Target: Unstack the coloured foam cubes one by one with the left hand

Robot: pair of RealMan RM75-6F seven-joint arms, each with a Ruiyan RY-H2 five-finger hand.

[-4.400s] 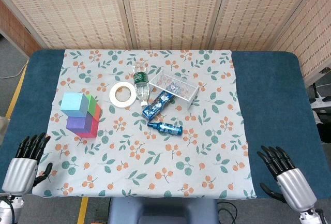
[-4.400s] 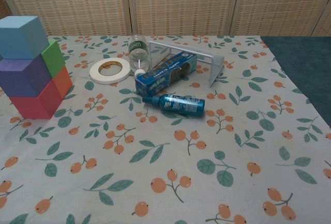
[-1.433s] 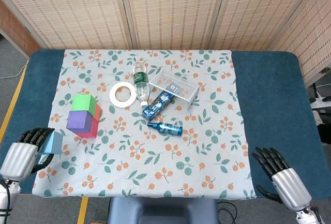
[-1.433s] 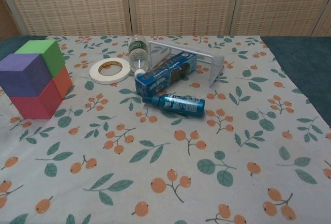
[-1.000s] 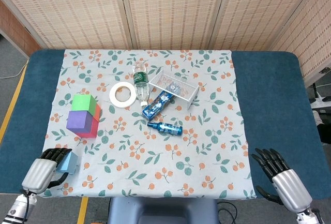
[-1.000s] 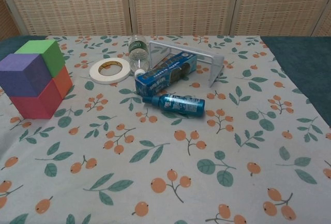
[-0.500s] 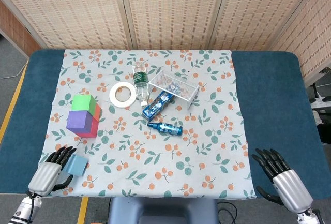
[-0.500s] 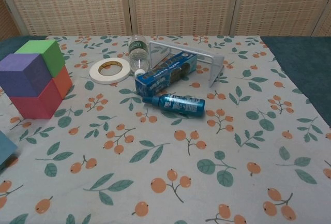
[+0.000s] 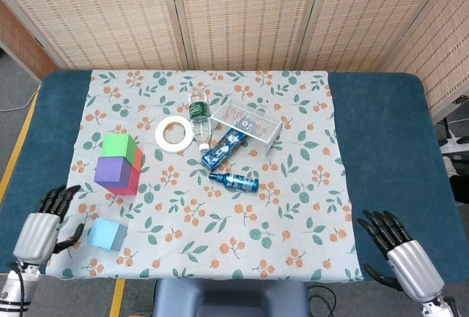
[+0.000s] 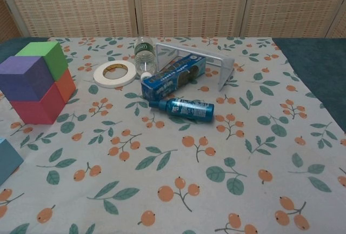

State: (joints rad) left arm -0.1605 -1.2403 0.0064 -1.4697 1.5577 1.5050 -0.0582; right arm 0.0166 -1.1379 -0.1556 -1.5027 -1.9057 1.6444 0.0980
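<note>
Blue cube [image 9: 107,234] now freed on tabletop [image 9: 374,148], left robot hand [image 9: 44,225] released and drawn aside; green cube [image 9: 119,146] next. Right robot hand [image 9: 399,251] idle, spread, holding nothing.

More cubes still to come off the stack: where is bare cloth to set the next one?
Bare cloth lies between the light blue cube and the spray bottle, along the near edge. It is crowded from the tape roll to the wire basket.
</note>
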